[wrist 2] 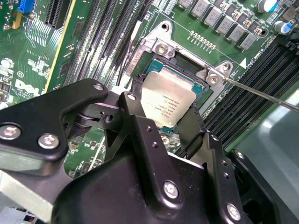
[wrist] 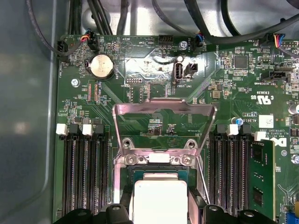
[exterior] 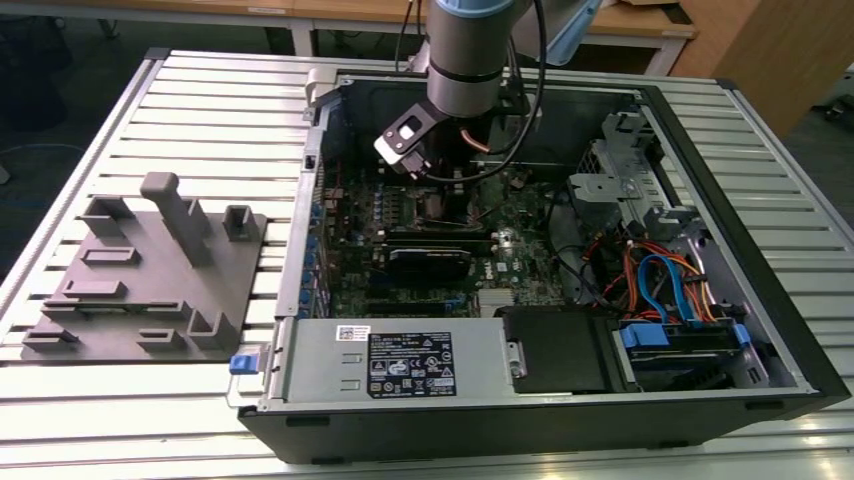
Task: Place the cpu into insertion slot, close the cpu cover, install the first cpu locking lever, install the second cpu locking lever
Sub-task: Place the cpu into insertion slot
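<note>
Some of cpu [wrist 2: 170, 102] hidden behind gripper [wrist 2: 163, 113] clasping it over insertion slot [wrist 2: 180, 69].

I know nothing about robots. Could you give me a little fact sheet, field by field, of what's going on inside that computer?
Setting: open computer case, arm reaching inside
Holding: claw shut on the cpu, a pale square chip
Position: at the insertion slot; seated or not, cannot tell
Cover: cpu cover swung open, off the slot
Lever: thin locking lever sticking out from the slot's corner
</note>
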{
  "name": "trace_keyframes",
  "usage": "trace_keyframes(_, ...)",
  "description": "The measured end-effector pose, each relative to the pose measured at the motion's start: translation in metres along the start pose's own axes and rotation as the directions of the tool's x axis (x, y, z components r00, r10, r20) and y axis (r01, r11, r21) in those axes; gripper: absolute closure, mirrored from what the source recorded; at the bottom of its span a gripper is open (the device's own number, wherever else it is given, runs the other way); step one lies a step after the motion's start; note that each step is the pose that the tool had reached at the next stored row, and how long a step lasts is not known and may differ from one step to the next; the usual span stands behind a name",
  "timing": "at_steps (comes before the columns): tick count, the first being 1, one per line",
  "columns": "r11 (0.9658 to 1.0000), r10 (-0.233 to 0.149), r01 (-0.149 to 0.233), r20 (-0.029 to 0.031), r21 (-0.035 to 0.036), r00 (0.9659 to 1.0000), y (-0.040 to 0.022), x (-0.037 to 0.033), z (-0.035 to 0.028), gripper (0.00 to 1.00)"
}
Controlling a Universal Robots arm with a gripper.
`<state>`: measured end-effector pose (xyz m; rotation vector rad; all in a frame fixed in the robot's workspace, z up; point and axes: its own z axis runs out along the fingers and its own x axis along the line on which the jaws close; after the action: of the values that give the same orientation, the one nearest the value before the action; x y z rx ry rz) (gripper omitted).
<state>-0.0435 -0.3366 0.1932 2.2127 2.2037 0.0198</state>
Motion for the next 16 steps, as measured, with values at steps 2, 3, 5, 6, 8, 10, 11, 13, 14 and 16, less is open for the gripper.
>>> trace_keyframes(2, 1.0, 0.001, -0.001, 0.0001, 0.0, 1.0, 0.0, 0.0, 0.0002, 0.46)
trace_keyframes(3, 1.0, 0.001, -0.001, 0.0001, 0.0, 1.0, 0.0, 0.0, 0.0002, 0.46)
trace_keyframes(5, 1.0, 0.001, -0.001, 0.0001, 0.0, 1.0, 0.0, 0.0, 0.0002, 0.46)
trace_keyframes(6, 1.0, 0.001, -0.001, 0.0001, 0.0, 1.0, 0.0, 0.0, 0.0003, 0.46)
trace_keyframes(8, 1.0, 0.001, -0.001, 0.0001, 0.0001, 1.0, 0.0, 0.0, 0.0003, 0.46)
trace_keyframes(10, 1.0, 0.001, -0.001, 0.0001, 0.0001, 1.0, 0.0, 0.0, 0.0003, 0.46)
trace_keyframes(11, 1.0, 0.001, -0.001, 0.0001, 0.0001, 1.0, 0.0, 0.0, 0.0003, 0.46)
trace_keyframes(13, 1.0, 0.001, -0.001, 0.0001, 0.0, 1.0, 0.0, 0.0, 0.0004, 0.45)
trace_keyframes(14, 1.0, 0.001, -0.001, 0.0, 0.0, 1.0, 0.0, 0.0, 0.0004, 0.45)
trace_keyframes(16, 1.0, 0.001, -0.001, 0.0, 0.0, 1.0, 0.0, 0.0, 0.0006, 0.38)
